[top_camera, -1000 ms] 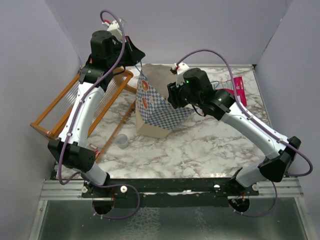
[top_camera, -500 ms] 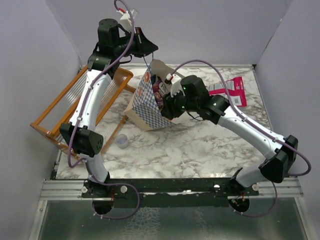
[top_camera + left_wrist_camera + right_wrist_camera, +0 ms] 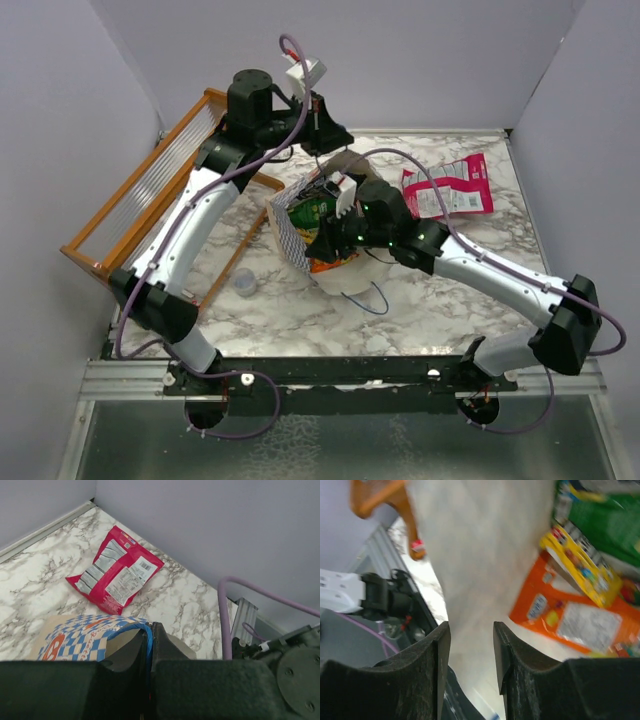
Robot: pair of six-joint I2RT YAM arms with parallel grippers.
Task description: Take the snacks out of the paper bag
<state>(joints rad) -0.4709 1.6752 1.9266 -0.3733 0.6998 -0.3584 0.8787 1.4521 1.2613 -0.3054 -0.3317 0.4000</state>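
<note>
Swung right along the far edge since a second ago, and now clenched: left gripper [image 3: 149, 635], pinched on a blue string handle [image 3: 148, 641] of the paper bag [image 3: 288, 230], holding that side raised over the table's far middle, close under the back wall [image 3: 400, 60]. Leans far over where it stood upright before: the bag, checkered wall on its left, mouth gaping toward the overhead camera, cream lining showing at its near side.

Low at the bag's right side: right gripper [image 3: 470, 630], fingers a narrow gap apart with cream paper filling the gap; cannot tell whether clamped on it. Just right of those fingers in the wrist view: orange packet [image 3: 565, 617], yellow bar [image 3: 580, 565] across its upper edge, green packet [image 3: 615, 525] beyond, all glossy and somewhat blurred.

Lying loose on the marble table [image 3: 450, 300], just toward the near edge from the bag: second string handle [image 3: 372, 298]. Lying flat outside the bag by the far right corner, printed label side up, well apart from it: pink-red pouch [image 3: 447, 187].

Open room: bare marble from the bag to the near edge and across the near right corner. Tighter on the left: orange wooden rack [image 3: 150, 195] along the left edge, small cup [image 3: 244, 284] between rack and bag, apart from the bag.
</note>
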